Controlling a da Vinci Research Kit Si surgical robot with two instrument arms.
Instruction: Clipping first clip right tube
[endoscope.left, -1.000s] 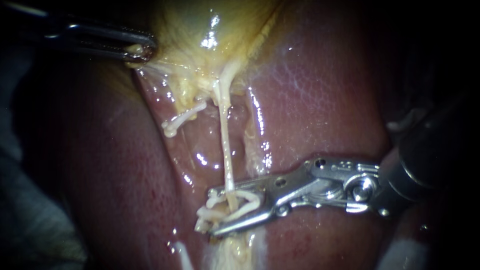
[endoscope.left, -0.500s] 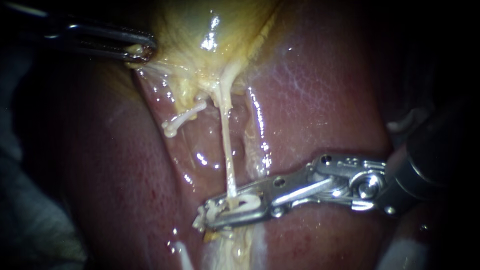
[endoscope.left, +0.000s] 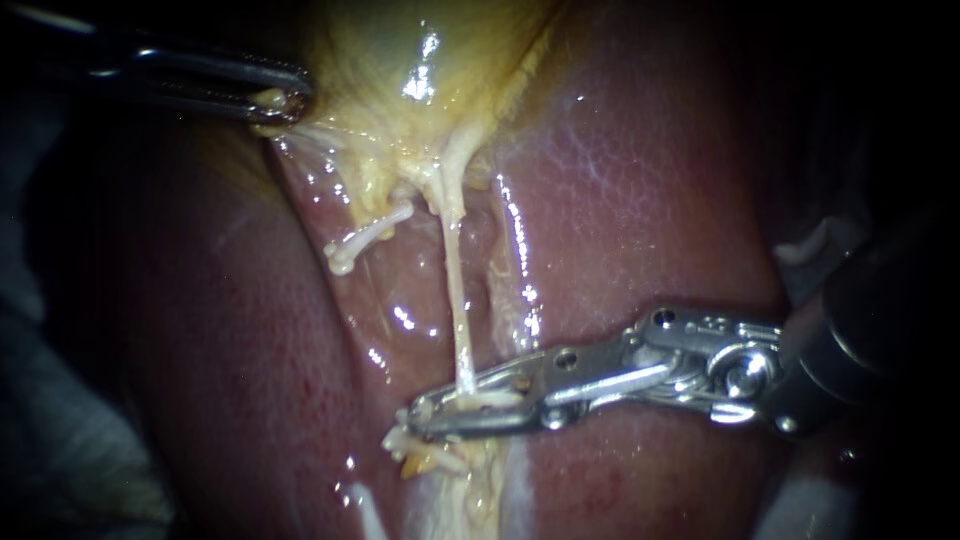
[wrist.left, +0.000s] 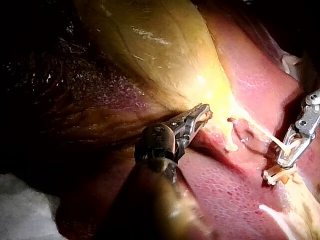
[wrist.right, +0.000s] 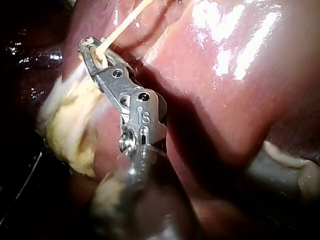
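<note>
As the past second ran, the end effector of the right instrument (endoscope.left: 425, 418) went from standing wide around the right tube (endoscope.left: 455, 300), with the white clip (endoscope.left: 480, 400) an open loop inside it, to being almost pressed together. Only a thin slit remained between its jaws. The clip lay flattened in that slit with the tube pinched inside it, so by my judgement the clip was at or very near full closure, and what remained was to open and back away without dragging the tube. The right tube ran taut from the gallbladder (endoscope.left: 420, 60) down across the liver (endoscope.left: 640, 200) and ended in that end effector near the liver's lower edge. A short stub (endoscope.left: 360, 240) lay apart to its left, free of either instrument. Pale scraps (endoscope.left: 405, 445) showed just beyond the tips; I could not tell whether they were tissue or something else. The left instrument (endoscope.left: 290, 100) had not shifted: its end effector was clamped on a fold at the gallbladder's edge, pulling it toward the upper left.
</note>
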